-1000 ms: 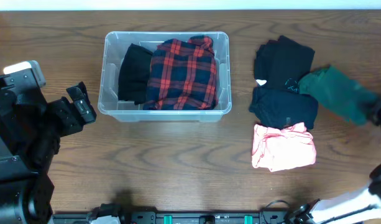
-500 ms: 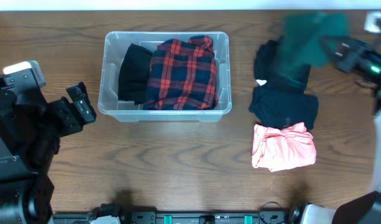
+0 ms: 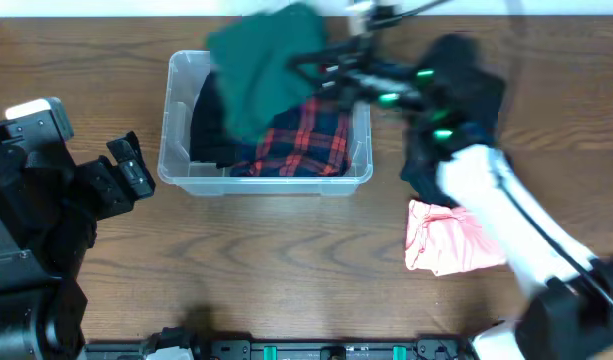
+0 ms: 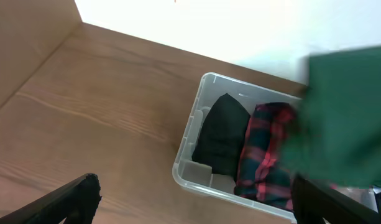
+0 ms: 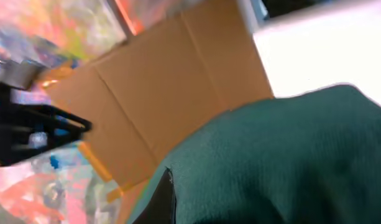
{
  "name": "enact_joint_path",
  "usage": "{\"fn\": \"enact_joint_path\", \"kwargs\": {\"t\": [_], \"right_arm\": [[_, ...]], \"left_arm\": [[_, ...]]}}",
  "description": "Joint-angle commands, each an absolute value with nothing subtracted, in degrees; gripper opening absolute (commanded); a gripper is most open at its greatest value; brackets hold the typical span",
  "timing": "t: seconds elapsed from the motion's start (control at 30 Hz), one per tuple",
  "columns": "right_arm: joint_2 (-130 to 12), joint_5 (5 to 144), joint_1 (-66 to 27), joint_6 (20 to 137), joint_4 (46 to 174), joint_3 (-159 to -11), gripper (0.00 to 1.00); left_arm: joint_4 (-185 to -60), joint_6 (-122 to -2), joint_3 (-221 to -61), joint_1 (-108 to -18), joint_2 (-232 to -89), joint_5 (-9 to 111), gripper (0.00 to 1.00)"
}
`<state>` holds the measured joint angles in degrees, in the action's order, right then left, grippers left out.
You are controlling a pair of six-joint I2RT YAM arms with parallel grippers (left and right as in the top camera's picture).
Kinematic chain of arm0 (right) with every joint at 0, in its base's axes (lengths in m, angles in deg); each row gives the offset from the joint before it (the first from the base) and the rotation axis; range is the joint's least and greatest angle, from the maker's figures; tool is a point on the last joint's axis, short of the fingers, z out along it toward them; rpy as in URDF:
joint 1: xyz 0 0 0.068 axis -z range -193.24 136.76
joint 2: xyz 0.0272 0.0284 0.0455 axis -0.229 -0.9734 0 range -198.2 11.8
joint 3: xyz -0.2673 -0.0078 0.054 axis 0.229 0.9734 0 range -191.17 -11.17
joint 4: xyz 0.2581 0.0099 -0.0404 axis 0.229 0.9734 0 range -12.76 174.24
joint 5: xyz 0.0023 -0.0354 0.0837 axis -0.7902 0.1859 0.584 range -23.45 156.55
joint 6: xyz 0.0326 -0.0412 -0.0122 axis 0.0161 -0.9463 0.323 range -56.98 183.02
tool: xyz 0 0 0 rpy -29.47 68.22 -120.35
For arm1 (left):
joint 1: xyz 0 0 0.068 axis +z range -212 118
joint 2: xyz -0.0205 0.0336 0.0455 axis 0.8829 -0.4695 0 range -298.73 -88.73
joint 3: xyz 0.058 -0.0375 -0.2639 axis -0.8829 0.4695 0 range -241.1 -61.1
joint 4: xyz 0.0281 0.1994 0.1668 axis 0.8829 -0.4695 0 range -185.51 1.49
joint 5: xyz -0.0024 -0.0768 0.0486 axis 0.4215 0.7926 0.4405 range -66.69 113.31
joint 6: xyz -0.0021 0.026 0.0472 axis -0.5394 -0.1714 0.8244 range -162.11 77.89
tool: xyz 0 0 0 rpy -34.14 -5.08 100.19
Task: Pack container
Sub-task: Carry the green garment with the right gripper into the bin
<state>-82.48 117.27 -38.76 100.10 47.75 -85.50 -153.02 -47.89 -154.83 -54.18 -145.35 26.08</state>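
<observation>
Hand (image 3: 308, 63) (right, clamped) holds green garment (image 3: 261, 70) over container (image 3: 266, 185).

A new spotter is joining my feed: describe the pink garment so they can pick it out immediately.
On the wooden table, find the clear container, then look to the side the right arm reaches from. Nearer the robot than the dark garments lies the pink garment. It is the only pale piece; the others are dark, plaid or green.

Tbl (image 3: 286, 265) w/ container (image 3: 178, 150), pink top (image 3: 448, 240), dark clothes (image 3: 414, 172).
</observation>
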Motion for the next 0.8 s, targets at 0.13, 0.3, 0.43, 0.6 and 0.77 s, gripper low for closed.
{"fn": "enact_joint_path", "kwargs": {"t": [0.13, 0.3, 0.43, 0.6, 0.77], "right_arm": [[-98.6, 106.8, -47.2, 102.5, 37.4, -86.1, 0.02], [-104.4, 107.1, -47.7, 105.0, 37.0, -86.1, 0.02], [-104.4, 108.9, -46.4, 104.7, 39.3, -86.1, 0.02], [-103.9, 116.5, -42.8, 104.7, 45.3, -86.1, 0.01], [-103.8, 117.4, -39.5, 100.3, 59.5, -86.1, 0.01]], "left_arm": [[-153.1, -48.0, -155.2, -54.0, -145.3, 25.6, 0.98], [-153.1, -48.0, -155.2, -54.0, -145.3, 25.6, 0.98], [-153.1, -48.0, -155.2, -54.0, -145.3, 25.6, 0.98], [-153.1, -48.0, -155.2, -54.0, -145.3, 25.6, 0.98], [-153.1, -48.0, -155.2, -54.0, -145.3, 25.6, 0.98]]}}
